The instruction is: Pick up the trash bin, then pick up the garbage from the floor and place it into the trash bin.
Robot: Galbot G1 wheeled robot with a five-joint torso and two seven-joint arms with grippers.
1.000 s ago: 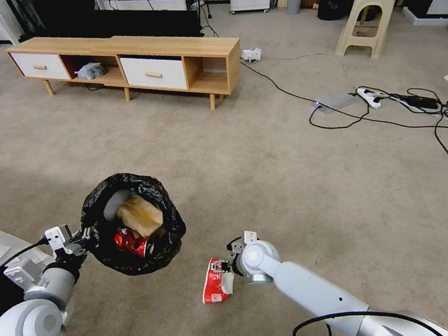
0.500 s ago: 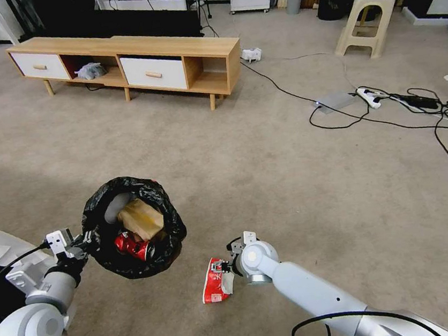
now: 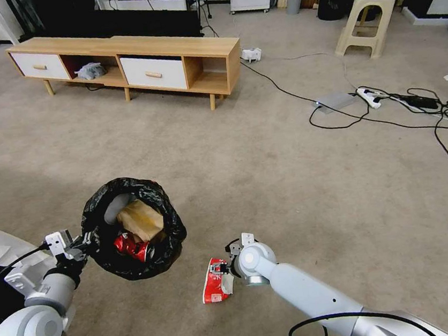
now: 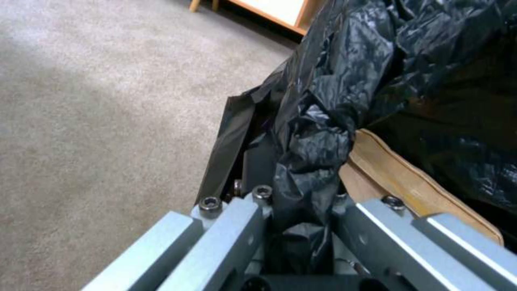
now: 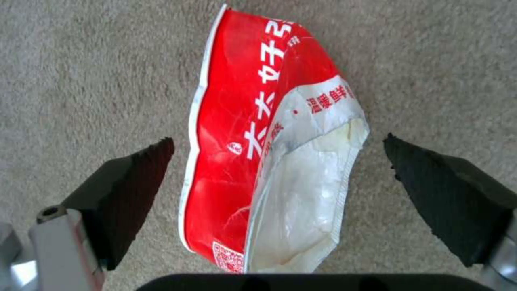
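On the beige carpet [image 3: 269, 184] just ahead of the robot, right gripper [image 5: 277, 169] sits low over the flattened red-and-white snack wrapper [image 5: 269, 161], jaws spread wide, one black ribbed pad [image 5: 135, 178] on each side of it, neither touching. Nothing gripped yet. My read: it's lined up across the wrapper's narrow width so a close pinches the film instead of sliding along it.

Wrapper lies flat on the carpet, red face with white lettering, torn white inner flap curling up on one side. Thin, crinkly, floppy; likely to buckle or slip when squeezed.

Left gripper [image 3: 79, 246] is clamped on the folded-over rim of the small round bin lined with crinkled glossy black plastic [image 3: 132, 227]; the left wrist view shows bag film bunched between the metal fingers [image 4: 226, 234]. Bin hangs clear of the floor to the left of the wrapper, near it, mouth up, probably kept close so the drop is short.

Already in the bin: a crumpled brown paper box [image 3: 141, 219] and a crushed red can [image 3: 131, 246].
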